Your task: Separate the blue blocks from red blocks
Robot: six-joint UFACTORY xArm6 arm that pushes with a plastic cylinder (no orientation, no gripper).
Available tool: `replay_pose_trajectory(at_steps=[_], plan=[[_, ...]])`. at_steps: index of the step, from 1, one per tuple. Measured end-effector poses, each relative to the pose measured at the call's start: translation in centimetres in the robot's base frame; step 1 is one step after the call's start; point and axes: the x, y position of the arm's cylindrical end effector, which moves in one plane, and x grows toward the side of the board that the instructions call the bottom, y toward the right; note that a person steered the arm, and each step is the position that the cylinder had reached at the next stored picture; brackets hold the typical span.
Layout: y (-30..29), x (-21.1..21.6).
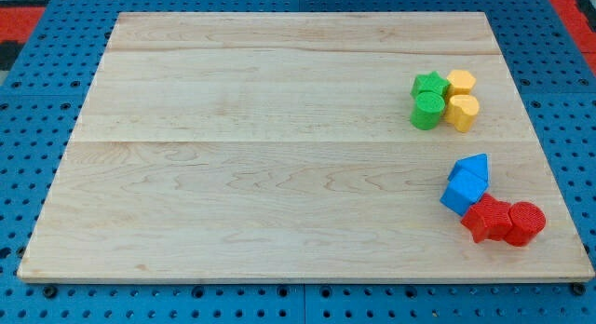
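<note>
Two blue blocks sit at the view's lower right: a blue pointed block [473,168] and, touching it below, a blue cube [461,193]. Right below them lie two red blocks: a red star-like block [486,219] touching the blue cube, and a red cylinder [525,222] to its right. The rod and my tip do not show in the view.
A cluster stands at the view's upper right: a green star block [431,84], a green cylinder [427,110], a yellow hexagon block [460,82] and a yellow heart-like block [462,111]. The wooden board [279,147] lies on a blue pegboard [37,128].
</note>
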Motion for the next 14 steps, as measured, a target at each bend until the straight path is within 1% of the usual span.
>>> replay_pose_trajectory(at_steps=[1, 2, 6, 7, 8, 9, 10, 11, 13, 14], plan=[[-2.6, -1.4], [-6.6, -2.9], [-27.0, -9.8], [-30.4, -11.9], [-27.1, -9.3], [-25.1, -8.1], [-18.2, -8.0], [-12.8, -7.8], [-6.4, -7.6], [-3.6, -8.4]])
